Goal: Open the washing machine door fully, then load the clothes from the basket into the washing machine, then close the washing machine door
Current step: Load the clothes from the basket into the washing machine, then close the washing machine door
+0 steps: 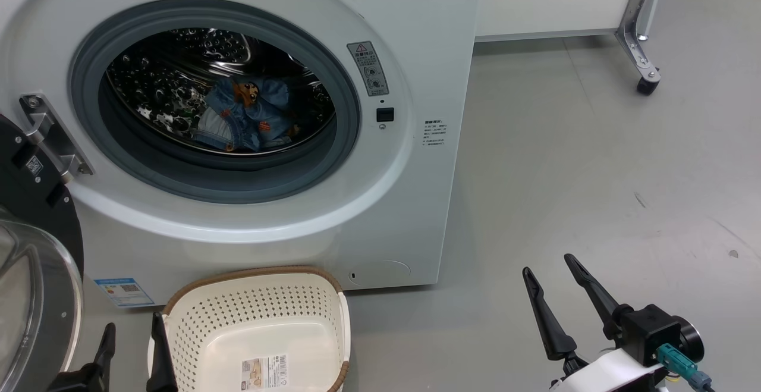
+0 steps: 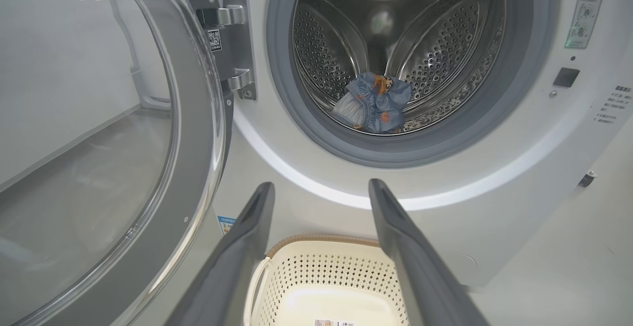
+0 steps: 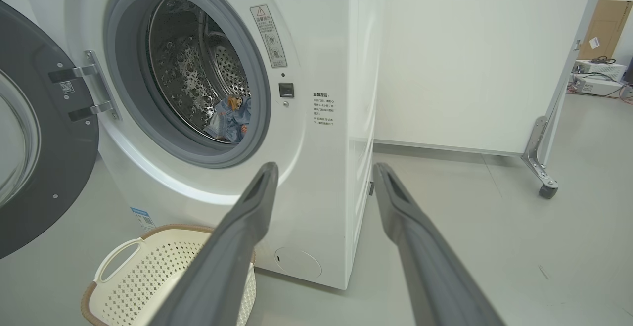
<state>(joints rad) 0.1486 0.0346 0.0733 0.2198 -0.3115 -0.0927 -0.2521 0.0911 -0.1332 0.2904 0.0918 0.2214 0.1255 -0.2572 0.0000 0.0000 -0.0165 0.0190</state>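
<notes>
Blue clothes (image 1: 250,115) inside drum (image 1: 154,82), door (image 1: 41,225) swung to left edge.
Head view: basket (image 1: 255,303) lower centre beside washing machine (image 1: 416,201); bare floor (image 1: 594,172) right. Left wrist view: left fingers (image 2: 237,252) apart above basket rim. Right wrist view: right fingers (image 3: 230,247) apart.

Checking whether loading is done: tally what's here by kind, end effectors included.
Washing machine: 1
Door, open: 1
Basket, no clothes inside: 1
Clothes bundle, in the drum: 1
End effectors: 2 (left end effector, right end effector, both open)
Total: 6
</notes>
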